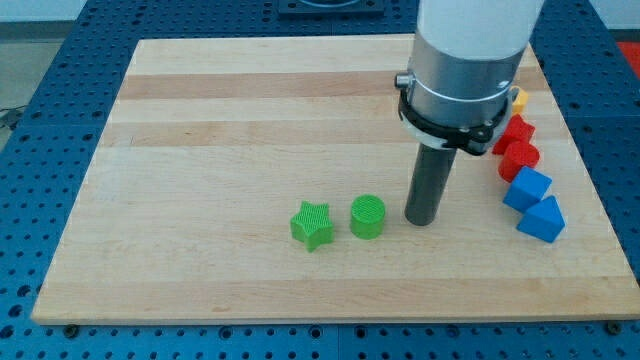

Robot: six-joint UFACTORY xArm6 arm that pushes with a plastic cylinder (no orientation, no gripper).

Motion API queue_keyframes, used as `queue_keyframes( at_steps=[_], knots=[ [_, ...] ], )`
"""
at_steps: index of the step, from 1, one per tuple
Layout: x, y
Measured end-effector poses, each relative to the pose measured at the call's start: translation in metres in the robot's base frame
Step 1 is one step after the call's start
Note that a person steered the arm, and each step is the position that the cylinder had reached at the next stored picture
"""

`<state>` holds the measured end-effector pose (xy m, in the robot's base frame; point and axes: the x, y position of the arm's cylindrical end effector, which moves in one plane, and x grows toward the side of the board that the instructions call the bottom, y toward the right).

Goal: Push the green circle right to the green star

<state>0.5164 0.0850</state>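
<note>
Standing just right of green circle [368,216]: my tip [421,221]; green star [312,225] beside circle's left; no claw visible, no writing

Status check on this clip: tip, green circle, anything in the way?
My tip on the board, just right of the green circle. Circle sits close right of the green star, small gap. Nothing between them.

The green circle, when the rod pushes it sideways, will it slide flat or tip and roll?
The green circle looks squat and sits on a flat face, so it will probably slide, not tip. Its round wall may slip off my tip, just to the view's right. The green star is close, so likely a short push.
</note>
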Motion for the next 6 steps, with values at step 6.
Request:
queue_keyframes(
  at_steps=[6],
  knots=[
    [-0.024, -0.023]
  ],
)
